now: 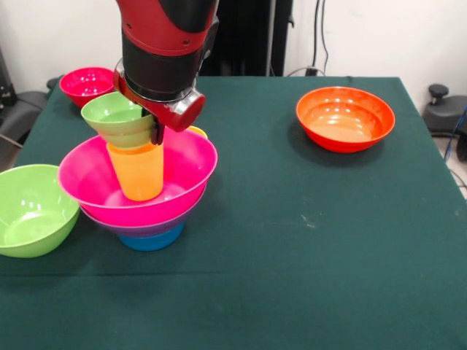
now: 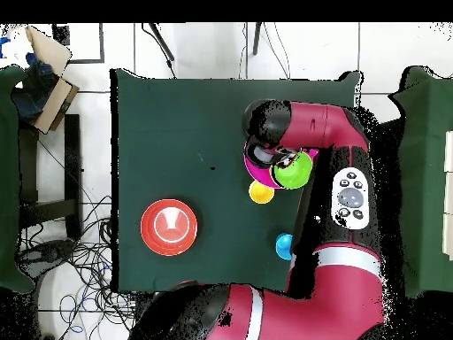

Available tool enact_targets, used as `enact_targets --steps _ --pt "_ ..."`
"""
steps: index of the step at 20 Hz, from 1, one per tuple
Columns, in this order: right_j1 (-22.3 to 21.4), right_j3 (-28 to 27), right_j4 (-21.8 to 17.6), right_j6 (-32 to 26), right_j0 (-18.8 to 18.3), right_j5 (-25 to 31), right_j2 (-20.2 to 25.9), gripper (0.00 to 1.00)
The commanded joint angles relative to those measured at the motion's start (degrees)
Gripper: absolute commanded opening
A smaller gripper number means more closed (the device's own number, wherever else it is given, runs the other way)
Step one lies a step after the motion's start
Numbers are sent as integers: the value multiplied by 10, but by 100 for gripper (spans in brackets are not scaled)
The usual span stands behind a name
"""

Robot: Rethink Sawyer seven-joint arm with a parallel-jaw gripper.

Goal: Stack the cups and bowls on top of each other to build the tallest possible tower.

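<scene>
The tower stands at the table's left: a mid blue bowl (image 1: 151, 240) at the bottom, a purple bowl (image 1: 117, 223) in it, then the big pink bowl (image 1: 186, 164). An orange-yellow cup (image 1: 137, 173) stands in the pink bowl. A small green bowl (image 1: 117, 117) rests tilted on that cup. My gripper (image 1: 156, 130) is shut on the small green bowl's rim, right above the tower. From overhead the arm hides most of the pile; only bits of the pink bowl (image 2: 255, 161) and the small green bowl (image 2: 296, 170) show.
An orange bowl (image 1: 344, 118) (image 2: 169, 227) sits alone at the far right. A big lime green bowl (image 1: 29, 210) is by the left edge, a small red bowl (image 1: 85, 84) at the far left corner. A yellow cup (image 1: 198, 132) (image 2: 261, 191) stands behind the tower, and a sky blue cup (image 2: 283, 245) stands nearer the base.
</scene>
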Motion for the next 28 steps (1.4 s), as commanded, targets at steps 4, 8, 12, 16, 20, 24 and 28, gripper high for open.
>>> enact_targets --steps 4,8,12,16,20,24,28 --pt "18 26 -18 -140 -11 28 66 100" --pt "19 22 -13 -134 -11 54 66 100" --pt "16 24 -11 -121 -9 54 64 100" --pt "13 26 -12 -123 -9 56 64 100" --pt "6 28 -10 -121 -8 63 64 100" --pt "-5 34 -7 -120 -7 70 64 100" --pt "-14 40 -6 -123 -7 67 66 100"
